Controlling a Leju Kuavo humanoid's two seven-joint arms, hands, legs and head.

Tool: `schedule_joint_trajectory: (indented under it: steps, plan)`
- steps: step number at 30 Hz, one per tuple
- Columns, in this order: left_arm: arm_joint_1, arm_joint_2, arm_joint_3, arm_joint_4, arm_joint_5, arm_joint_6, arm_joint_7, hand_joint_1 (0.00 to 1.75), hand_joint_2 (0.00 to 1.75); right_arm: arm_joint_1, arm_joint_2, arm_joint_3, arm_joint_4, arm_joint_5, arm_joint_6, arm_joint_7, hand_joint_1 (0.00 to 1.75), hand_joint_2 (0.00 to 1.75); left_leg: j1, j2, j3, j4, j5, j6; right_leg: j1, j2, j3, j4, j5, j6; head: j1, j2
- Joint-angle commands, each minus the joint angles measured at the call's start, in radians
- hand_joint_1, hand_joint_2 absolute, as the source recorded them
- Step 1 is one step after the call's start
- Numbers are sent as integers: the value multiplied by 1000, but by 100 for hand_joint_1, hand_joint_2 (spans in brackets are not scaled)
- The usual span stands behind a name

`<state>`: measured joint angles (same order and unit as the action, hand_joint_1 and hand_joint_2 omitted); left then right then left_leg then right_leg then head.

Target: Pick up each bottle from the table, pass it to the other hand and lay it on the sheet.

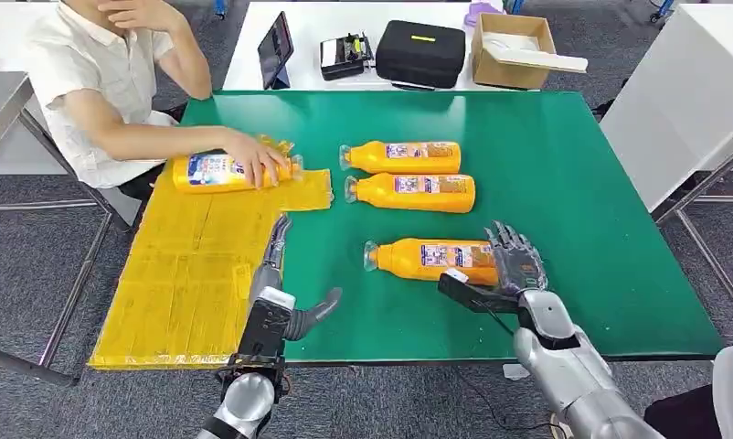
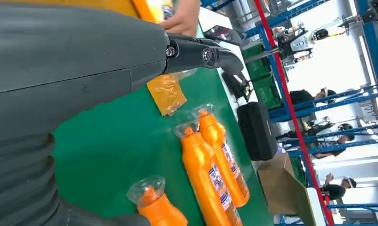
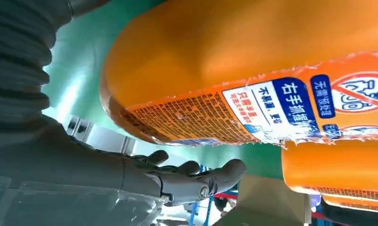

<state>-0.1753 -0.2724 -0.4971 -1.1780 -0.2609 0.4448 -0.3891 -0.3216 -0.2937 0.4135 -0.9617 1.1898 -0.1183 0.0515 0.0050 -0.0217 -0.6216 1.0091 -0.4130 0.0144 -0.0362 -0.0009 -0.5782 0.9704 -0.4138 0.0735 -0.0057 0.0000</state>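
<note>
The right hand (image 1: 512, 265), fingers spread, cups the base of the nearest bottle (image 1: 427, 260) lying near the table's (image 1: 564, 165) front edge, not yet gripping. The left hand (image 1: 273, 274) waits spread beside the sheet (image 1: 189, 274). The round bottle could roll away if nudged.

Three orange bottles (image 2: 210, 174) lie on the green bench (image 2: 111, 141), the left hand (image 2: 83, 61) open by the yellow sheet.
</note>
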Motion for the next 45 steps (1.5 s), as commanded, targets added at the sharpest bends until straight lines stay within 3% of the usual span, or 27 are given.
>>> schedule_joint_trajectory:
  steps: [1, 5, 14, 23, 24, 25, 27, 28, 35, 42, 43, 45]
  plan:
    - [-6, 7, -20, 18, 2, -6, 4, 0, 175, -50, 7, 43, 63, -18, 28, -8, 0, 175, 1, 4, 3, 0, -2, -1, 2, 2, 3, -1, -1, -4, 0, 0]
    - [-6, 7, -21, 18, 2, -6, 4, 0, 175, -48, 7, 43, 65, -18, 28, -9, 0, 175, 1, 4, 4, 0, -2, -1, 2, 2, 3, -1, -1, -5, 0, 0]
    - [-50, -4, -45, 75, 21, -8, -23, 0, 175, -126, 98, 28, 326, -108, 7, -122, 0, 175, 2, 5, 4, 0, -1, -1, 3, 3, 4, -2, 0, -5, 0, 0]
    - [-45, 4, -61, 59, 16, -10, -26, 0, 175, -106, 117, 52, 309, -118, -33, -150, 0, 175, 3, 3, 7, -1, -1, -1, 3, 1, 6, -2, 0, -5, 0, 0]
    - [-45, 5, -61, 59, 16, -11, -26, 0, 175, -106, 119, 46, 304, -128, -28, -154, 30, 175, 3, 3, 7, -1, -1, -1, 3, 1, 6, -2, 0, -5, 0, 0]
    - [-47, 5, -63, 62, 13, -13, -25, 0, 175, -107, 113, 51, 299, -132, -15, -154, 77, 175, 1, 3, 6, 0, -1, -1, 2, 1, 5, -1, 0, -4, 0, 0]
    - [-47, 5, -63, 62, 13, -13, -25, 0, 175, -107, 110, 50, 300, -132, -14, -154, 77, 175, 2, 3, 6, 0, -1, -1, 2, 1, 5, -1, 0, -4, 0, 0]
    - [-49, 4, -63, 65, 13, -14, -24, 0, 175, -111, 108, 54, 307, -132, -8, -154, 169, 175, 2, 3, 6, 0, -1, -1, 3, 1, 5, -2, 0, -5, 0, 0]
    - [-56, 7, -74, 80, 13, -26, -27, 0, 175, -128, 94, 58, 374, -177, 81, -147, 175, 175, 2, 2, 8, -1, -1, -1, 3, -1, 7, -3, 0, -5, 0, 0]
    - [-57, 7, -77, 82, 14, -29, -28, 0, 175, -121, 93, 44, 378, -205, 95, -164, 175, 175, 2, 2, 8, -1, -1, -1, 2, -1, 7, -2, 0, -4, 0, 0]
    - [-58, 7, -77, 83, 15, -29, -29, 0, 175, -115, 91, 36, 378, -221, 102, -177, 175, 175, 1, 2, 8, -1, 0, -1, 2, 0, 6, -2, 0, -3, 0, 0]
    - [-64, 2, -72, 93, 44, -38, -46, 0, 175, -79, 95, -47, 337, -395, 184, -309, 175, 175, 3, 1, 9, -1, -1, -1, 3, -2, 8, -3, 0, -5, 0, 0]
